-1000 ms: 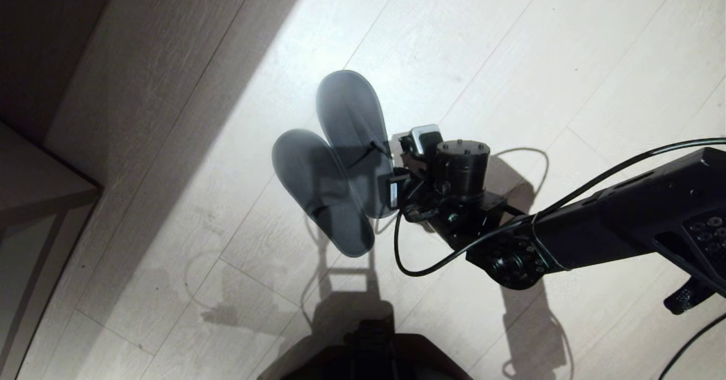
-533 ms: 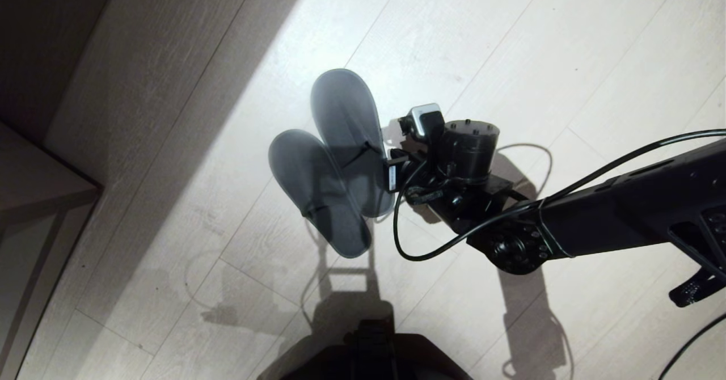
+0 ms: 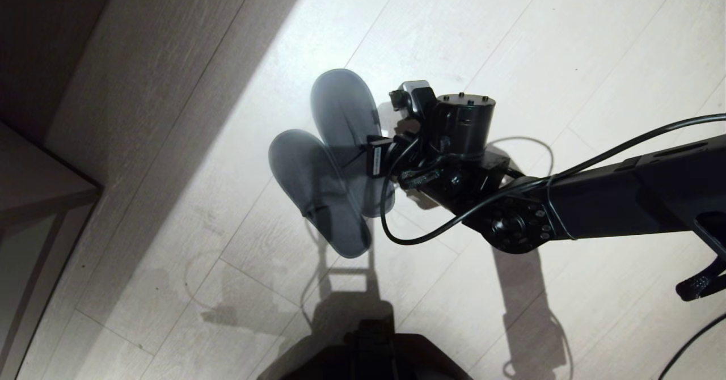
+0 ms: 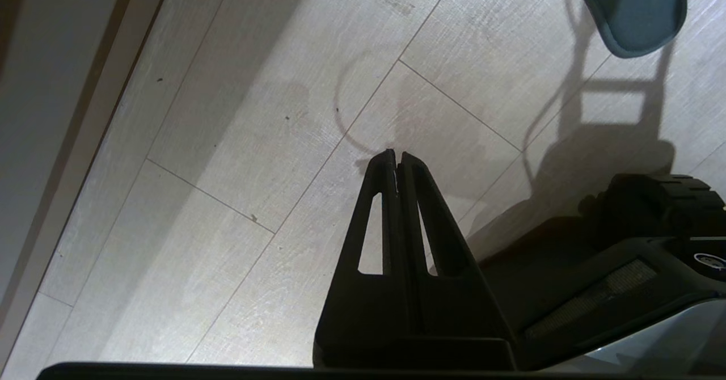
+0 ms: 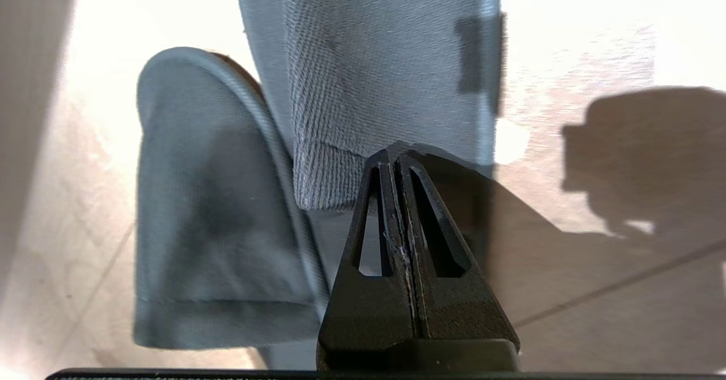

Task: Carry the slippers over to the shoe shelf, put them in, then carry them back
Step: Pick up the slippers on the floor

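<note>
The two blue-grey slippers (image 3: 340, 113) overlap in a V above the pale floor, toes pointing away from me. The right arm's wrist (image 3: 462, 136) hangs just to their right and hides the fingers in the head view. In the right wrist view my right gripper (image 5: 395, 154) is shut, its tips at the knit hem of one slipper (image 5: 385, 57), with the other slipper (image 5: 210, 198) beside it. My left gripper (image 4: 396, 154) is shut and empty, parked well above the floor, with a slipper heel (image 4: 629, 11) ahead of it. What looks like a corner of the shoe shelf (image 3: 39, 181) shows at the far left.
Pale plank floor (image 3: 510, 39) stretches all round the slippers. A black cable (image 3: 397, 227) loops under the right wrist. My dark base (image 3: 368, 351) sits at the near edge. A shaded strip of floor (image 3: 85, 57) runs along the left side.
The right wrist has risen and swung further from me, turning as it went. Both slippers have shifted slightly left with it. The floor and the left arm have not moved.
</note>
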Controlling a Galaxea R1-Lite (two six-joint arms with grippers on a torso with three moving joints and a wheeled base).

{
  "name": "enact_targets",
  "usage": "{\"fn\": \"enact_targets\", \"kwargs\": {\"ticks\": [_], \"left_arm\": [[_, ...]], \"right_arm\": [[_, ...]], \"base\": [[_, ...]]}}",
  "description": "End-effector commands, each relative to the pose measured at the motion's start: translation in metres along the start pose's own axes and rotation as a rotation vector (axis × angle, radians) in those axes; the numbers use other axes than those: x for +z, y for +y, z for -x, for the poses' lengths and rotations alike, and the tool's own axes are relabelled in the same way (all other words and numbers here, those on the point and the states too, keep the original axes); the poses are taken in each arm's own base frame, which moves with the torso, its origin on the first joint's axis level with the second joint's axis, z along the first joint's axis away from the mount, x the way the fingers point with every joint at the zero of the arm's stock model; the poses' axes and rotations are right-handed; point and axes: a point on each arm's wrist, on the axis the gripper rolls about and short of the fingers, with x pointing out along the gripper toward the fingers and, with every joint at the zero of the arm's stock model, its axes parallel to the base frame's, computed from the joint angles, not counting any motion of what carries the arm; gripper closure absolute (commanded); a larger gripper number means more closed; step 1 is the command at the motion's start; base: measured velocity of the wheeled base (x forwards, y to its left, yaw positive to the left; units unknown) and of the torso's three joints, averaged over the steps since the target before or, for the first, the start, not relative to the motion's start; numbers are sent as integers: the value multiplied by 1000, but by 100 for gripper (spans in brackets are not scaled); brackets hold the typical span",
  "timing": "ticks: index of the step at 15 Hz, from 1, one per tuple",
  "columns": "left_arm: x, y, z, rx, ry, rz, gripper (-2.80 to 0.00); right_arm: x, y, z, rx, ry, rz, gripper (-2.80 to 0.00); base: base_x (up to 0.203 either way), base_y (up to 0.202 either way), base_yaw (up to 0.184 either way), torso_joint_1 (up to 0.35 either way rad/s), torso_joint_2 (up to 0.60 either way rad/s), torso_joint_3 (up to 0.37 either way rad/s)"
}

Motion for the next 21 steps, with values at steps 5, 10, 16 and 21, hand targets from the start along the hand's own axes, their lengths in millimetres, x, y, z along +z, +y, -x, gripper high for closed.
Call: {"fn": "enact_targets", "kwargs": {"ticks": [5,10,16,21], "left_arm": [[0,0,0,0,0,0,0],[0,0,0,0,0,1,0],[0,0,0,0,0,3,0],[0,0,0,0,0,4,0]], "right_arm": [[-14,18,0,38,60,-3,0],[-45,18,-6,2,135,13,0],[-83,14,-9,-77,233,42,0],[-96,13,6,-78,299,57,0]], "base": [[0,0,0,0,0,0],[0,0,0,0,0,0],[0,0,0,0,0,0],[0,0,0,0,0,0]]}}
